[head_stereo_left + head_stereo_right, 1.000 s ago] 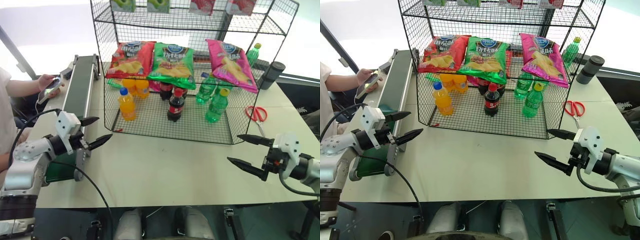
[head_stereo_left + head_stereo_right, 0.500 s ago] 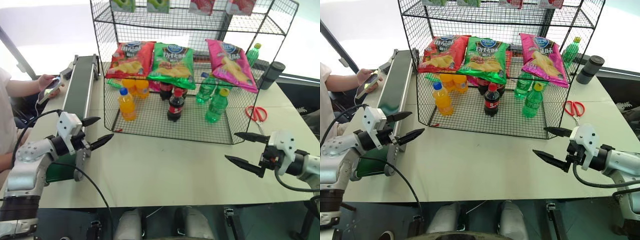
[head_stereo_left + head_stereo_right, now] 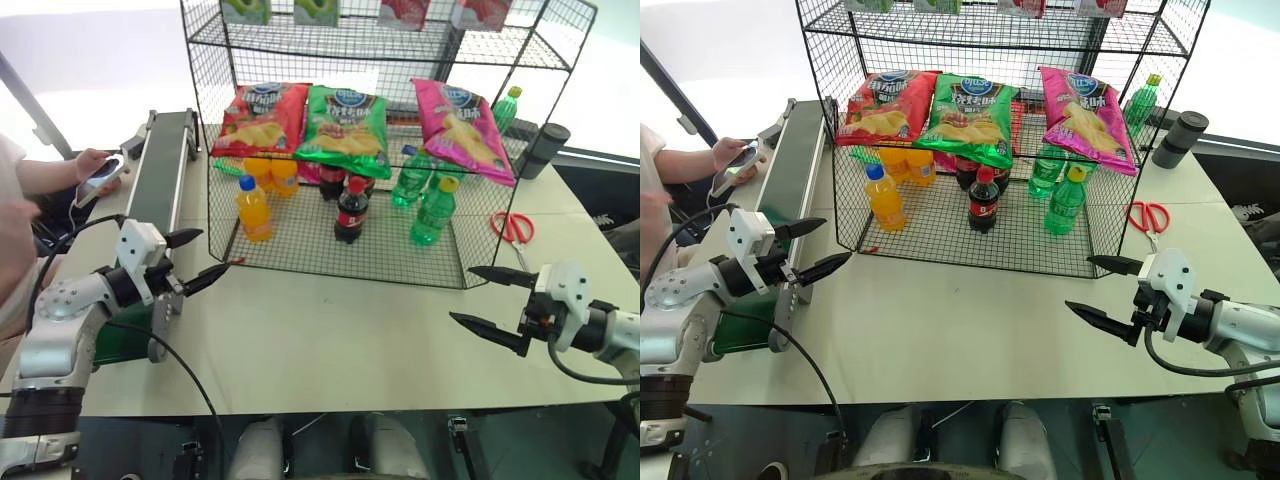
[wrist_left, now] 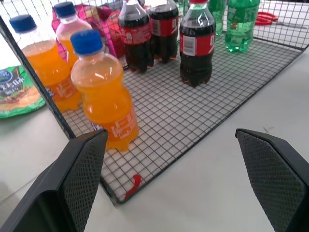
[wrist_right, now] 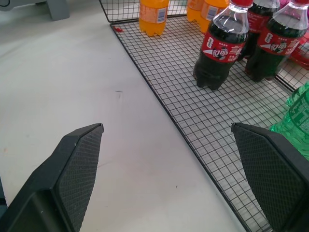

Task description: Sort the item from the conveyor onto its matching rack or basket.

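Observation:
The item, a magenta-pink crisp bag (image 3: 463,128), lies tilted on the middle tier of the black wire rack (image 3: 214,190), at its right end. The conveyor (image 3: 165,175) runs along the table's left side, and the stretch of belt in view is bare. My left gripper (image 3: 213,252) hovers open and holds nothing between the conveyor and the rack's front left corner. In the left wrist view it (image 4: 171,140) faces the orange bottles. Over the table in front of the rack's right corner, my right gripper (image 3: 461,294) is open with nothing in it.
A red bag (image 3: 262,115) and a green bag (image 3: 345,125) share the tier. Orange (image 3: 254,208), cola (image 3: 350,210) and green bottles (image 3: 432,212) stand on the rack floor. Scissors (image 3: 512,227) and a dark tumbler (image 3: 548,148) lie right. A person's hand with a phone (image 3: 97,172) is beside the conveyor.
The person at the left edge has shifted a little. Both grippers stay open and nearly in place.

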You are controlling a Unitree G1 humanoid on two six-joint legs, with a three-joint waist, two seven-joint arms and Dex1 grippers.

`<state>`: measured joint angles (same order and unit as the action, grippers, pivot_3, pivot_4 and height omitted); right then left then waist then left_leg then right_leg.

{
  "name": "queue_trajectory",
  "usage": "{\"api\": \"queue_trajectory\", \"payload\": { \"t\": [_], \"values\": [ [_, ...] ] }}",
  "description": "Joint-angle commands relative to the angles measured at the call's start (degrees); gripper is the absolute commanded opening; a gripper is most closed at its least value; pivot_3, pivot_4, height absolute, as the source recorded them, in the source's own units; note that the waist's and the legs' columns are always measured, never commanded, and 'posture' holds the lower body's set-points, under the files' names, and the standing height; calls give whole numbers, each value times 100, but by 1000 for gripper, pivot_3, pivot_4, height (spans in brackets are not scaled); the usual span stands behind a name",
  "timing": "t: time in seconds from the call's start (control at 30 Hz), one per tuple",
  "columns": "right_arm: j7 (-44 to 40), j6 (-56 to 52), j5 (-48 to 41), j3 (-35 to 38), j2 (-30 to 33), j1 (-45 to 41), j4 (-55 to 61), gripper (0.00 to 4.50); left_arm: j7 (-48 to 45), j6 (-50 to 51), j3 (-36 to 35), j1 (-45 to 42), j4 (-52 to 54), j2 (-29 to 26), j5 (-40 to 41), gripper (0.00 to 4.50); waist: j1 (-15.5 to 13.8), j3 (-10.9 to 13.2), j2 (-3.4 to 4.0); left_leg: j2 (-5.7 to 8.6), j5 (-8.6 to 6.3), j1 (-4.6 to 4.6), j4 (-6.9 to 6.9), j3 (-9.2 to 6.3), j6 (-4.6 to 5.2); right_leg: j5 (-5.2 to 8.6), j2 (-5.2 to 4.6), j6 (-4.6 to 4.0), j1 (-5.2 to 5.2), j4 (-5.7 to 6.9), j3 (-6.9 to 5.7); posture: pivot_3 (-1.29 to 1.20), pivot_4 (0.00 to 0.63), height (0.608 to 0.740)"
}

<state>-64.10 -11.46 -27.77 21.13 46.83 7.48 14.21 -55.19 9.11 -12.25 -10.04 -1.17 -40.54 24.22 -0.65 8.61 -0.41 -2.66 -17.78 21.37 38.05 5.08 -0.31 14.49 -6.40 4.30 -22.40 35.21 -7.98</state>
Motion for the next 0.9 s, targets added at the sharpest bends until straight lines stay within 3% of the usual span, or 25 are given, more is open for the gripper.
{"api": "queue_trajectory", "payload": {
  "t": [0.03,0.9],
  "values": [
    [46,105,-15,75,52,-89,69,4425,3,-120,-48,33,97,20,-18,4500,1,0,0,0,0,0,0,0,0,0,1,0,-1,0,0,0,150,740],
    [31,414,178,-261,51,-508,-316,4425,86,-206,-7,58,176,73,-99,4500,-8,-1,-1,0,1,1,2,0,-1,0,0,0,1,1,0,0,150,740]
  ]
}}
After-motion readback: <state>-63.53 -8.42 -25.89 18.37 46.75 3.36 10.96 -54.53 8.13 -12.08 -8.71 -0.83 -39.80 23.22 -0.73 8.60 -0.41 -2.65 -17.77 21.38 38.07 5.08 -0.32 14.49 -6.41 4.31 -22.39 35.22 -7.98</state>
